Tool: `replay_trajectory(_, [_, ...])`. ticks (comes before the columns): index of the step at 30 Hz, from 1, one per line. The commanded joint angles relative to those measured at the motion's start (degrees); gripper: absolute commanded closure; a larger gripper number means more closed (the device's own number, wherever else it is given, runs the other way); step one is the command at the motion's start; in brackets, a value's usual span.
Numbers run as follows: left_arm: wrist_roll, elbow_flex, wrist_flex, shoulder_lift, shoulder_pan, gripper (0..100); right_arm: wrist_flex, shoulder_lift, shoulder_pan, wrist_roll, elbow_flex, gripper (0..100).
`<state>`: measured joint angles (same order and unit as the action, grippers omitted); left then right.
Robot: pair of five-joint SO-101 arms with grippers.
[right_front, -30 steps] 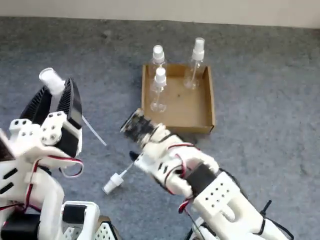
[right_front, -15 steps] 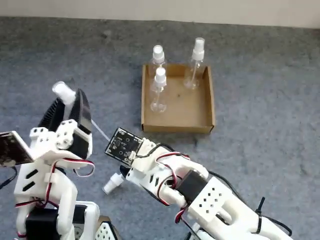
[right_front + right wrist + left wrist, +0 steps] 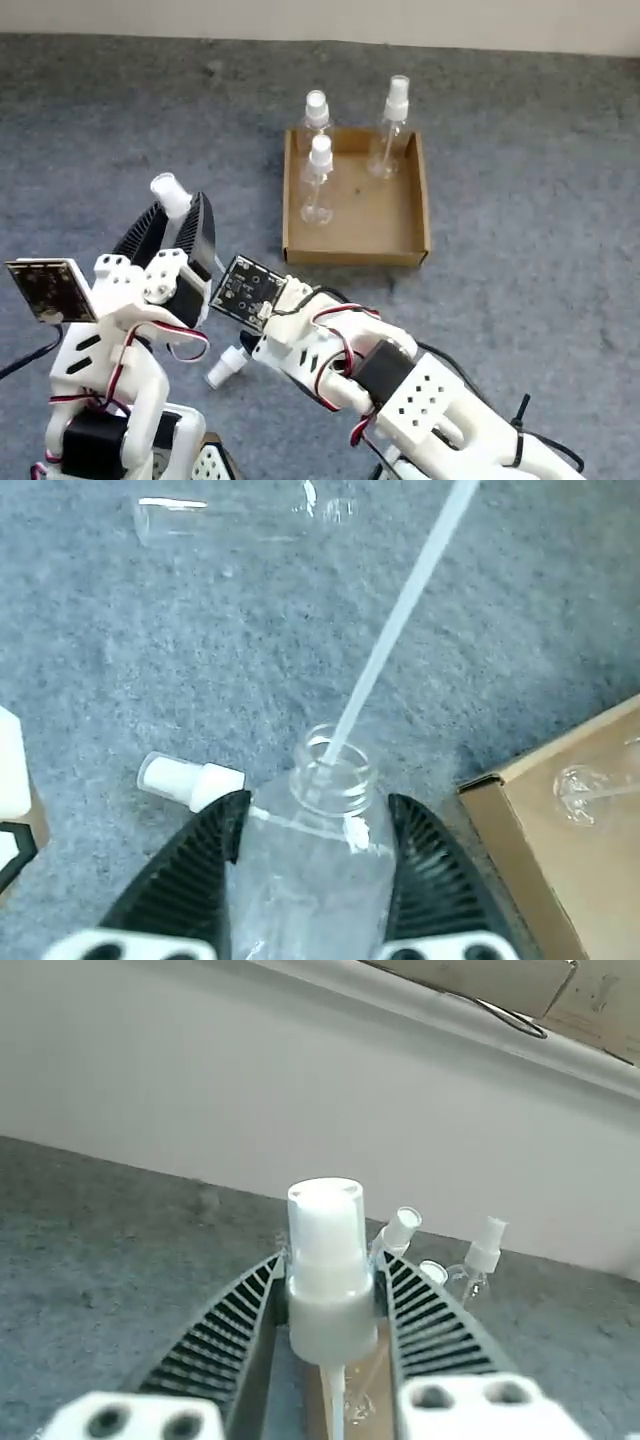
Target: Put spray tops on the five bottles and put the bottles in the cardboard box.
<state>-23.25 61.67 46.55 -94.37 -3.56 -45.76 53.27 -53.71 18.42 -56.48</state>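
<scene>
The left gripper (image 3: pixel 332 1265) pinches a spray top (image 3: pixel 326 1250) in narrow jaws, and its tube (image 3: pixel 390 640) dips into the open neck of the bottle (image 3: pixel 312 870) clamped in the right gripper (image 3: pixel 317 805). That makes five bottles: this one, a bare bottle (image 3: pixel 240 520) lying on the carpet (image 3: pixel 520 150), and three capped bottles (image 3: pixel 317 185) at the box (image 3: pixel 405 245), 1 o'clock from the grippers. There are five tops too, counting a loose top (image 3: pixel 225 368) at 7 o'clock.
</scene>
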Motion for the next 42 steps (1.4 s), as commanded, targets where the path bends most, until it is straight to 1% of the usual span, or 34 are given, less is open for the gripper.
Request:
replay_trajectory(1, [2.20,-0.13,-0.53,0.48,-4.70,100,1.19,4.79,0.84,0.26,0.57,99.4])
replay_trajectory(4, [7.74,1.19,3.52,0.04,-9.36,100,1.19,10.15,4.62,-5.54,0.66,99.4])
replay_trajectory(7, [8.26,2.95,4.48,-0.04,-10.86,100,1.27,15.16,6.81,-8.88,0.31,99.4])
replay_trajectory(13, [8.18,4.26,4.84,0.40,-10.95,100,1.19,21.58,6.73,-9.14,-0.48,99.4])
replay_trajectory(19, [8.18,7.60,4.48,-0.04,-11.21,100,1.27,22.37,6.73,-8.70,-3.74,99.4])
replay_trajectory(25, [8.18,8.13,4.57,-0.04,-16.31,100,1.19,22.55,6.99,-8.70,-4.79,99.4])
replay_trajectory(27, [8.18,8.13,4.57,-0.13,-17.01,100,1.27,22.55,7.16,-8.88,-4.88,99.4])
replay_trajectory(32, [8.44,7.60,4.75,-0.13,-16.75,100,3.82,22.55,10.51,-9.32,-5.32,99.4])
replay_trajectory(34, [8.44,7.60,4.75,-0.13,-16.75,99,7.16,22.55,12.35,-11.60,-6.99,99.4])
replay_trajectory(36, [8.44,7.52,4.57,-0.13,-16.75,97,10.42,22.55,13.76,-13.63,-8.92,99.4])
replay_trajectory(40, [8.53,6.37,4.84,-0.13,-16.75,86,13.67,22.55,14.64,-13.98,-11.74,99.4])
replay_trajectory(42, [8.53,6.02,4.84,-0.22,-16.57,85,14.02,22.55,14.81,-13.98,-12.26,99.4])
